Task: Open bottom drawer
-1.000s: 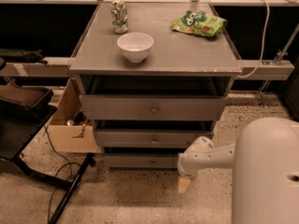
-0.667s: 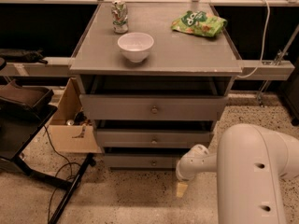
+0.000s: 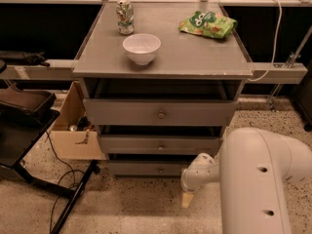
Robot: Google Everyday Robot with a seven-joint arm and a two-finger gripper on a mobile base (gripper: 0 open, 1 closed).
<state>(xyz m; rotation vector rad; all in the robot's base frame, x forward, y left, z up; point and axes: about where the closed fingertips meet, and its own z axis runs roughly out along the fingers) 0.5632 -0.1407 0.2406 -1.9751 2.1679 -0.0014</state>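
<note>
The bottom drawer [image 3: 146, 168] is the narrowest grey front, lowest in the cabinet, with a small round knob [image 3: 160, 169] at its centre. It sits almost flush, with a dark gap above it. The mid-width drawer [image 3: 161, 144] and the widest drawer [image 3: 160, 112] are above it. My gripper [image 3: 187, 198] hangs low over the floor, in front of the bottom drawer's right half, apart from the knob. My white arm [image 3: 258, 179] fills the lower right.
On the cabinet top [image 3: 204, 57] stand a white bowl [image 3: 141, 48], a can [image 3: 125, 17] and a green snack bag [image 3: 208, 25]. A cardboard box [image 3: 73, 130] sits left of the cabinet. A black stand leg [image 3: 73, 199] and cables lie on the floor at left.
My arm has swung in and fills more of the lower right. The gripper has shifted slightly down and left. The drawers have not moved.
</note>
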